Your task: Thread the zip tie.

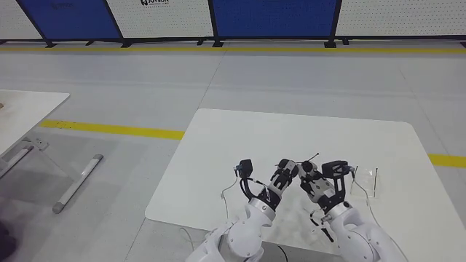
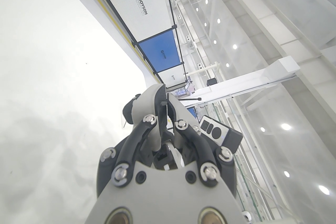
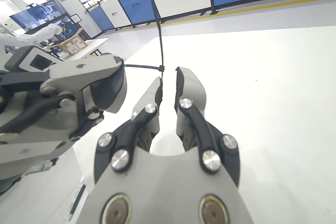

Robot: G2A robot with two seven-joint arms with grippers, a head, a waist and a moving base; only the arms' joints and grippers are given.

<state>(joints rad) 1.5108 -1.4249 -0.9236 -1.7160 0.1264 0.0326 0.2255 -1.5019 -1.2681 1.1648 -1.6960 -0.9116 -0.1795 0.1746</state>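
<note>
Nearest, from the right wrist: right gripper (image 3: 169,75) above the white table (image 3: 262,78), jaws partly apart, black zip tie (image 3: 161,69) rising from beside one pad, unclamped. Crosswise length from the tie's head running into left gripper (image 3: 122,70), pinched shut on it. From the left wrist: left gripper (image 2: 164,93) closed on the strap. From above: both grippers close together over the white table (image 1: 240,138), zip tie (image 1: 312,158) sticking up between them.
</note>
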